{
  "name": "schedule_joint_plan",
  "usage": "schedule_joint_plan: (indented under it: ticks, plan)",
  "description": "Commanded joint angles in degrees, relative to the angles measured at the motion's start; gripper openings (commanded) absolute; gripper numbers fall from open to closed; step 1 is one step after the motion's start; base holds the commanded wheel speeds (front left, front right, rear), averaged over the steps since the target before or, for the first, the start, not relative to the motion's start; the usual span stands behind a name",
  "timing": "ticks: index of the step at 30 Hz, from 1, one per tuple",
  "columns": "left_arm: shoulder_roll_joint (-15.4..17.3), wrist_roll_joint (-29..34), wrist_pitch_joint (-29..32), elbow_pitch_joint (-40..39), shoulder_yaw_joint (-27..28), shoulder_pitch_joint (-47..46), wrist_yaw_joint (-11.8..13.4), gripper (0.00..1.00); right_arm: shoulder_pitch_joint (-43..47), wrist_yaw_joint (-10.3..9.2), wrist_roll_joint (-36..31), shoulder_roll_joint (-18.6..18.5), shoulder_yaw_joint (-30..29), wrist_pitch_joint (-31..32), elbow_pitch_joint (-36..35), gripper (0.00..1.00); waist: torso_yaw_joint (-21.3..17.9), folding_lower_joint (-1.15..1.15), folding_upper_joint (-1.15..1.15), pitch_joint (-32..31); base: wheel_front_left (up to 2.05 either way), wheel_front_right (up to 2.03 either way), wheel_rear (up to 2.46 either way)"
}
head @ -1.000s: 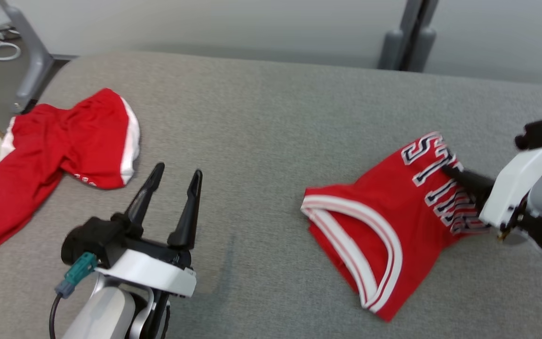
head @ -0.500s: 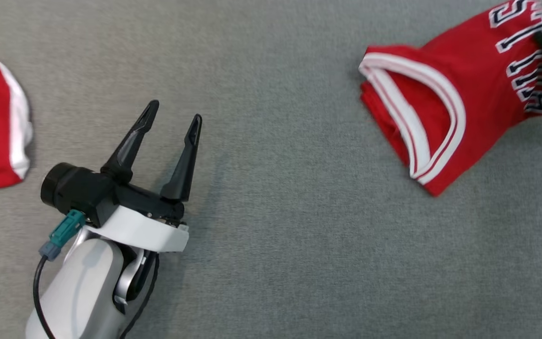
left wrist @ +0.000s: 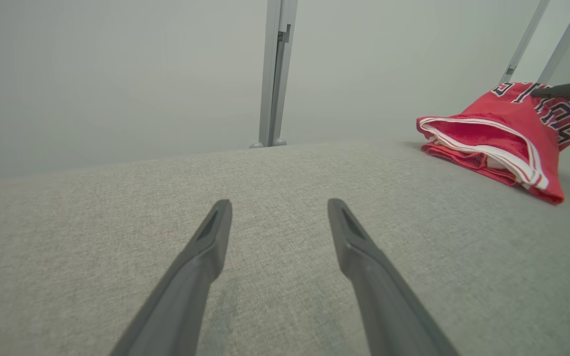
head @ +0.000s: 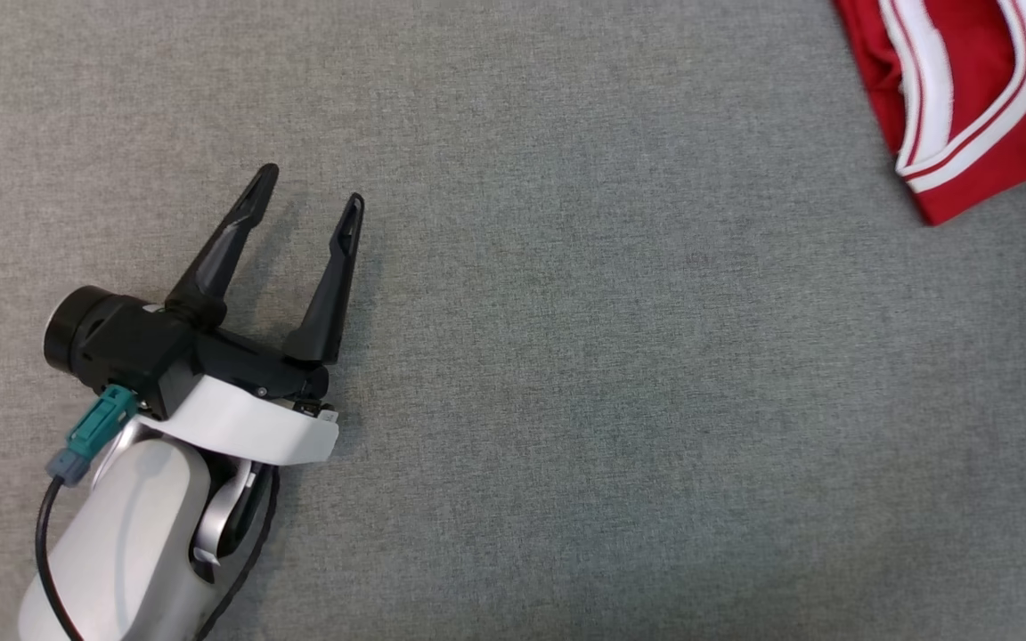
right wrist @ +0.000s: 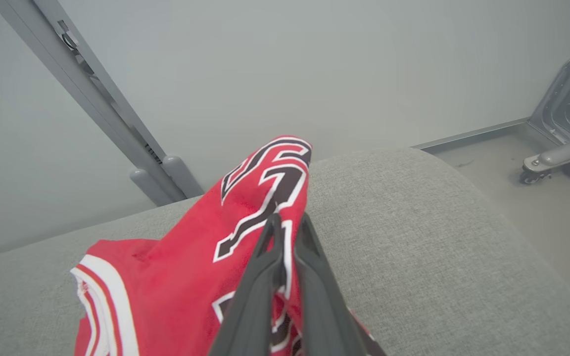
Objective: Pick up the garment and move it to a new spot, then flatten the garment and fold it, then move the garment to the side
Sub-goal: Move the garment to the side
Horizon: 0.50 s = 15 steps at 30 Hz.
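the jersey [head: 967, 89] lies bunched and partly folded on the grey couch [head: 611, 401], at the upper right corner of the head view. its striped trim faces my left side. the lettered part is lifted off the cushion in a small peak, near the couch's rounded end, with the floor [right wrist: 527, 232] beyond.

what worries me: i hold only a thin pinch of cloth. if i pull sideways, the lower layers may drag on the fabric and the fold could open. if i lift fast, the cloth could slide out of my tips. and with the end of the couch this near, a loose hem could spill over it.

my right gripper [right wrist: 289, 222] has its jaws pressed together, clamped on the jersey at the lettering. my left gripper [head: 309, 185] has its jaws spread wide and holds nothing; it sits low over bare couch, well apart from the jersey.
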Motion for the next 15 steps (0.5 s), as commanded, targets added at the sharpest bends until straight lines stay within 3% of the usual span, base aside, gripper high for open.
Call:
schedule_joint_plan:
  ticks: [1,11,12,13,14,15]
  plan:
    - [0.70,0.07,0.31,-0.42,0.35,-1.46,0.24,1.00,-1.53,0.12,-0.36,-0.34,-0.86,-0.82,1.99,0.00,0.15,0.00,0.00,0.52,0.00,0.00,0.00]
    - [1.23,-0.30,0.50,-1.37,0.60,-0.77,0.88,1.00,-7.78,0.08,-7.13,0.86,-1.10,-3.63,12.49,0.01,1.06,0.00,0.00,1.59,0.00,0.00,0.00]
    - [1.16,-0.43,0.45,-1.19,0.58,-0.70,0.94,1.00,-8.13,0.08,-7.59,1.18,-1.08,-3.94,13.41,0.35,1.09,0.00,0.00,1.39,0.00,0.00,0.00]
    - [1.08,-0.56,0.40,-1.02,0.56,-0.64,0.94,1.00,-8.34,0.08,-8.03,1.45,-0.97,-4.02,14.26,0.93,1.12,0.00,0.00,1.14,0.00,0.00,0.00]
    - [1.02,-0.71,0.36,-0.82,0.56,-0.55,0.95,1.00,-8.49,0.08,-8.67,1.60,-0.79,-4.42,15.09,1.00,1.11,0.00,0.00,0.80,0.00,0.00,0.00]
    - [0.88,-0.80,0.25,-0.64,0.56,-0.51,0.92,1.00,-8.74,0.08,-9.27,1.75,-0.55,-4.93,15.97,1.00,1.11,0.00,0.00,0.42,0.00,0.00,0.00]
